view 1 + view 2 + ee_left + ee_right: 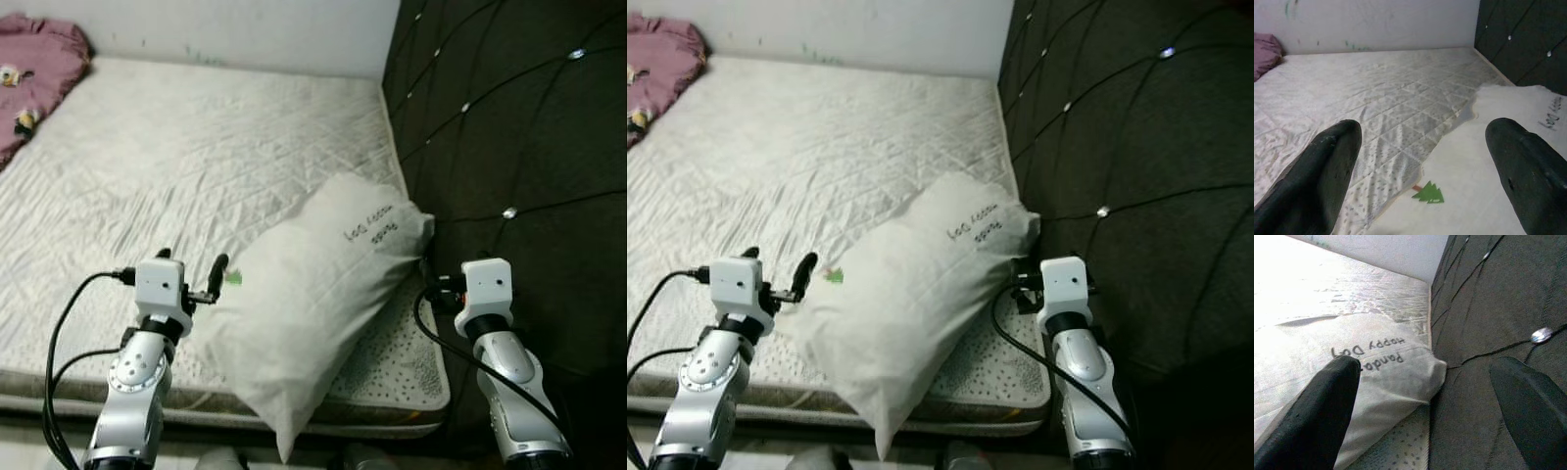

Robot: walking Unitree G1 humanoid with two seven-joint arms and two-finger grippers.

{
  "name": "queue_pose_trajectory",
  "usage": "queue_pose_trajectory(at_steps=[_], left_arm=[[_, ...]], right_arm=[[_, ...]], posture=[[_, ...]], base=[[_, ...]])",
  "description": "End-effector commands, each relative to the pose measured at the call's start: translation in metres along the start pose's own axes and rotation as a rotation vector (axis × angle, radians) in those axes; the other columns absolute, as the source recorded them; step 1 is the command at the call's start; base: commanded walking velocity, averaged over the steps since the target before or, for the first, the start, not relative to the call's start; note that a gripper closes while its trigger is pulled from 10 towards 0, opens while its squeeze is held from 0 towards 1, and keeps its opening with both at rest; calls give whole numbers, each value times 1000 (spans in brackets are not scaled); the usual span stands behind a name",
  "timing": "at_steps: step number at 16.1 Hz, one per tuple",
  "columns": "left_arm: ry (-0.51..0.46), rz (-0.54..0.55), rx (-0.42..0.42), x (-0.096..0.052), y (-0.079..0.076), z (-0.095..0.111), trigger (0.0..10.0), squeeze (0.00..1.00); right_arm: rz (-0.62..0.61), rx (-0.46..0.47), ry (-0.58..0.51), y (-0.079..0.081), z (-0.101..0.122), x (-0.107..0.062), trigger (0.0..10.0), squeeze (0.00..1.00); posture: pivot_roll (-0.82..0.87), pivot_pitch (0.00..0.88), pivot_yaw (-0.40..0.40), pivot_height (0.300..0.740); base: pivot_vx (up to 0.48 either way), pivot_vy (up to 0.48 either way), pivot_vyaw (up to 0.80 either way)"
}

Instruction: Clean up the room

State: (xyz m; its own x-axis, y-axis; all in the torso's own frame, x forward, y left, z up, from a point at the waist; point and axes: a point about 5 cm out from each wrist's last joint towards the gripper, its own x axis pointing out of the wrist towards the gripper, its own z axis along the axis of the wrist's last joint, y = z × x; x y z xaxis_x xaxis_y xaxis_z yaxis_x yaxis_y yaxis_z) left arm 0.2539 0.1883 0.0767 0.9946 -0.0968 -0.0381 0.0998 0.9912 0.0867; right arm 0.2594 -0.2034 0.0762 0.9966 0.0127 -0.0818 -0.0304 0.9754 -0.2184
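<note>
A white pillow (pixel 313 294) with dark printed lettering and a small green tree mark lies slantwise on the near right corner of the bare mattress (pixel 176 166), one end hanging over the front edge. My left gripper (pixel 196 274) is open at the pillow's left edge, one finger (pixel 1327 176) over the mattress and the other (pixel 1528 166) over the pillow. My right gripper (pixel 1425 396) is open at the pillow's upper right corner, one finger (pixel 1322 406) over the pillow, the other (pixel 1528 406) against the dark headboard (pixel 509 127).
The dark tufted headboard with shiny buttons stands along the right side of the bed. A crumpled pink blanket (pixel 29 69) lies at the far left corner. A pale wall (pixel 245 29) runs behind the mattress.
</note>
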Motion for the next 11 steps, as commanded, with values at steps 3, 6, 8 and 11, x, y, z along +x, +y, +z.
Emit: queue_pose_trajectory(at_steps=[3,6,8,11], left_arm=[[16,22,3,2,2,1,10000,0],[22,43,-3,5,3,1,10000,0],[23,43,-11,5,3,0,10000,0],[34,47,-31,5,3,-1,10000,0]], right_arm=[[-4,4,-16,-2,5,1,10000,0],[1,2,-18,-3,5,1,10000,0],[3,-1,-18,-3,6,2,10000,0],[5,-7,-10,-3,4,2,10000,0]], posture=[[-50,69,-38,641],[-50,74,-42,623],[-52,75,-44,623],[-53,73,-46,623]], base=[[0,0,0],[0,0,0],[0,0,0],[0,0,0]])
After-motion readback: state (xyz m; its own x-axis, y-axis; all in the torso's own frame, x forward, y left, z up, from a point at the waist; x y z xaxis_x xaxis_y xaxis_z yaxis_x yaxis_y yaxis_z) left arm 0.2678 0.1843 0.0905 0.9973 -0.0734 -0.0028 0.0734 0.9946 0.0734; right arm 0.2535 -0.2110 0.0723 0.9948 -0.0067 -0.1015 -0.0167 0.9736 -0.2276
